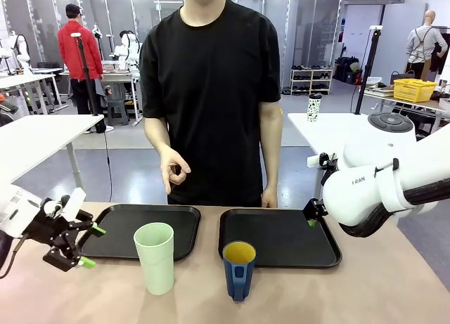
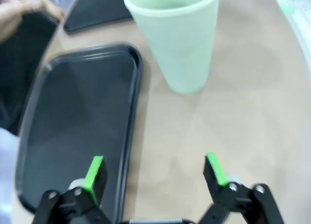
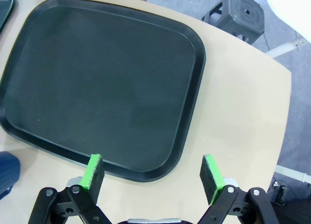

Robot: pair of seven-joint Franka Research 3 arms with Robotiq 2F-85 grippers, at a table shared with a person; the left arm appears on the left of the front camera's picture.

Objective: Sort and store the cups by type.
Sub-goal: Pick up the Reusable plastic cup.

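A tall pale mint-green tumbler (image 1: pixel 155 256) stands upright on the tan table in front of the left black tray (image 1: pixel 140 232); in the left wrist view the tumbler (image 2: pixel 174 37) sits ahead of the fingers. A shorter dark blue mug (image 1: pixel 239 269) with a yellow inside and a handle stands in front of the right black tray (image 1: pixel 278 238); its blue edge (image 3: pixel 8 170) shows at the lower left of the right wrist view. My left gripper (image 1: pixel 90 246) is open, left of the tumbler. My right gripper (image 1: pixel 310 214) hangs open over the right tray's right edge, holding nothing.
A person in a black shirt stands at the far side, one hand (image 1: pixel 174 169) raised, the other by the table's far edge. Both trays (image 2: pixel 73 127) (image 3: pixel 97 83) are bare inside. The table's right edge (image 3: pixel 284 136) lies close to the right tray.
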